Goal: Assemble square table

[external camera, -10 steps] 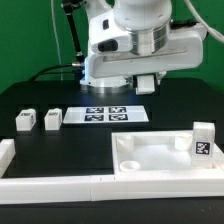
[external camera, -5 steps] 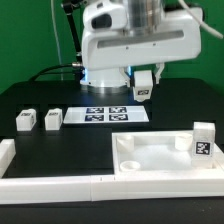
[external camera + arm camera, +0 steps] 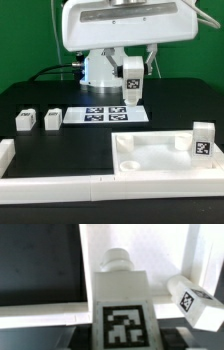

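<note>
My gripper (image 3: 131, 72) is shut on a white leg block (image 3: 131, 92) with a black-white tag and holds it upright in the air above the tabletop slab's left side. The wrist view shows this leg (image 3: 122, 297) filling the middle, clamped in my gripper (image 3: 122, 336). The square tabletop slab (image 3: 150, 160) lies at the exterior view's front right, with another tagged leg (image 3: 203, 140) standing at its right corner; that leg also shows in the wrist view (image 3: 190, 300). Two loose leg blocks (image 3: 24, 121) (image 3: 52, 119) sit on the exterior view's left.
A long white border rail (image 3: 60, 185) runs along the front, with a short end (image 3: 5, 150) at the exterior view's left. The arm's white base (image 3: 100, 68) stands behind the marker board. The table surface is black.
The gripper has swung toward the exterior view's left with the leg in it and now hangs higher, over the tabletop slab's left side. The wrist body has risen toward the top of the picture.
</note>
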`<action>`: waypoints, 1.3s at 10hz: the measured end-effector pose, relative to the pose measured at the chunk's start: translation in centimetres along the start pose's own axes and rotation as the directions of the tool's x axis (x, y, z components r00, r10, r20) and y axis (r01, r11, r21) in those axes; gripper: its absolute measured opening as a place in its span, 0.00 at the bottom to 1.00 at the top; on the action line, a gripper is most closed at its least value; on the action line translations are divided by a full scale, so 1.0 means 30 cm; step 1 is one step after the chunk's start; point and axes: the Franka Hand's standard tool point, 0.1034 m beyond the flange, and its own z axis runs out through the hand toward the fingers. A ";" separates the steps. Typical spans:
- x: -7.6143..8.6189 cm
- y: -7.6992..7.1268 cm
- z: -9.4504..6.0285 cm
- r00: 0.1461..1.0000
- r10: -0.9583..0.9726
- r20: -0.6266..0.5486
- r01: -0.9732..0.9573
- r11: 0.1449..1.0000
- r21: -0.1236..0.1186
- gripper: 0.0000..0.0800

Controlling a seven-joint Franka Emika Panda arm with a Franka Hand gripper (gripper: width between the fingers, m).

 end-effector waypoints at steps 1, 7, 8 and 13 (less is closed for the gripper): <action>0.007 0.006 0.002 0.998 -0.002 -0.062 0.001 1.000 -0.011 0.36; 0.058 0.051 0.159 0.984 -0.046 -0.170 0.040 0.998 -0.038 0.36; 0.080 0.066 0.192 0.983 -0.058 -0.176 0.051 0.998 -0.042 0.36; 0.117 0.055 0.247 0.983 -0.038 -0.182 0.032 0.999 -0.035 0.36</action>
